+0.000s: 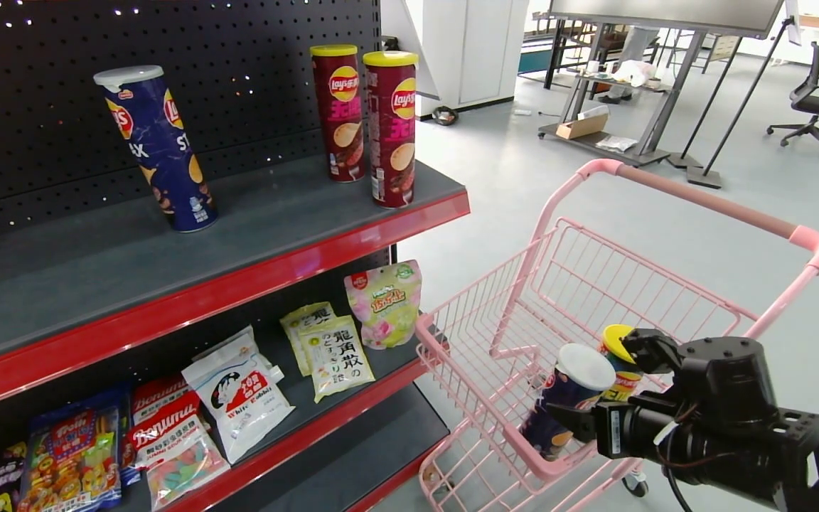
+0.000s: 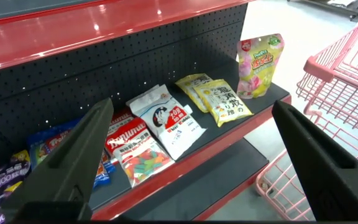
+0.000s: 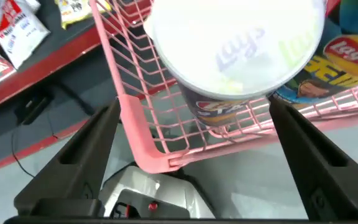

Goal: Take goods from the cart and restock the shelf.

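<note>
**Right arm over the cart: can upright, fingers spread to either side of its lid**

- We see the white-lidded can (image 1: pixel 571 398) standing in the near corner of the pink cart (image 1: pixel 480 281). It leans a little, with its long axis close to vertical and its lid turned up toward the arm.
- A yellow-lidded can (image 1: pixel 619 355) stands just behind it, touching or nearly so; we cannot tell which.
- The right gripper (image 1: pixel 589 377) is at the can's top end and is plainly the nearer arm. Its fingers (image 3: pixel 73 174) are spread wide and hold nothing.
- From the right wrist, the lid (image 3: pixel 235 50) lies ahead of the fingertips and off to the right of the gap's centre. From the head view, one finger sits on each side of the lid. We cannot make out any contact.
- We judge the grasp turns on this: the fingers must go further down the can's body, across its long axis, before they close. The neighbouring can leaves little room on that side.
- The left gripper (image 2: pixel 191 162) is well apart from the cart, facing the snack bags (image 2: pixel 166 127) on the lower shelf (image 2: pixel 253 118). Its fingers (image 2: pixel 67 168) are also wide and hold nothing.
- On the upper shelf (image 1: pixel 274 206), a blue can (image 1: pixel 157 149) and two maroon cans (image 1: pixel 367 121) stand upright, with bare shelf between them.
</note>
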Tool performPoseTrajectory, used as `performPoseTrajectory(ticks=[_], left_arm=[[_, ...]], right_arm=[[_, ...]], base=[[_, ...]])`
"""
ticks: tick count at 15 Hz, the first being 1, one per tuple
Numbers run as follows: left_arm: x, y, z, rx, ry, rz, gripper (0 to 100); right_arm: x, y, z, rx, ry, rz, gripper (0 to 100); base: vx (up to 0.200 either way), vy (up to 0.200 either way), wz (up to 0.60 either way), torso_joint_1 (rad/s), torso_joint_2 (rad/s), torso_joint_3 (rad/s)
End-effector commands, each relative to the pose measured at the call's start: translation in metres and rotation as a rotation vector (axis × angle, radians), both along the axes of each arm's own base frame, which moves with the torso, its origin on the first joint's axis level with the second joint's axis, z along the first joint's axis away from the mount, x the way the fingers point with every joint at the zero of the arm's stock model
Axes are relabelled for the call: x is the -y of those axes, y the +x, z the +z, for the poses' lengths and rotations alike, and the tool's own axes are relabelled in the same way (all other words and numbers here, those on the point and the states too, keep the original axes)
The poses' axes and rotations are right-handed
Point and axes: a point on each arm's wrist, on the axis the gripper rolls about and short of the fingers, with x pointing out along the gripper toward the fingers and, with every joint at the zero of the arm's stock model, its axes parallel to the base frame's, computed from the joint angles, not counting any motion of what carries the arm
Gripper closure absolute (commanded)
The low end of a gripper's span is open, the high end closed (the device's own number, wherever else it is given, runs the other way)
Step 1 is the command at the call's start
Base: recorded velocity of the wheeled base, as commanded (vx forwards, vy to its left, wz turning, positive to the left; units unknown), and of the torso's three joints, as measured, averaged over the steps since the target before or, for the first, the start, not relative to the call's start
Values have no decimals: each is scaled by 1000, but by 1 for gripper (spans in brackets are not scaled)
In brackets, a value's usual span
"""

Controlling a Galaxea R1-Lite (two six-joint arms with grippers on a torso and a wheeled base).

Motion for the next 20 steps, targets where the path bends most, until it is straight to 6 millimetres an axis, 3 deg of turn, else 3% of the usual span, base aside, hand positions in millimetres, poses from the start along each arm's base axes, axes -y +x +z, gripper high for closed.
performPoseTrajectory(ticks=[1,3,5,9,20], left_arm=[[0,0,0,0,0,-2,0],[0,0,0,0,0,-2,0],[0,0,0,0,0,-2,0],[0,0,0,0,0,0,0],[0,0,0,0,0,-2,0]], right_arm=[[-1,3,-7,-24,-14,-2,0],[-1,5,-7,-21,-13,-5,0],[-1,24,-9,-1,-5,-35,0],[2,38,-21,51,-52,-27,0],[-11,57,-24,85,-40,-9,0]], base=[[0,0,0,0,0,0],[0,0,0,0,0,0],[0,0,0,0,0,0],[0,0,0,0,0,0],[0,0,0,0,0,0]])
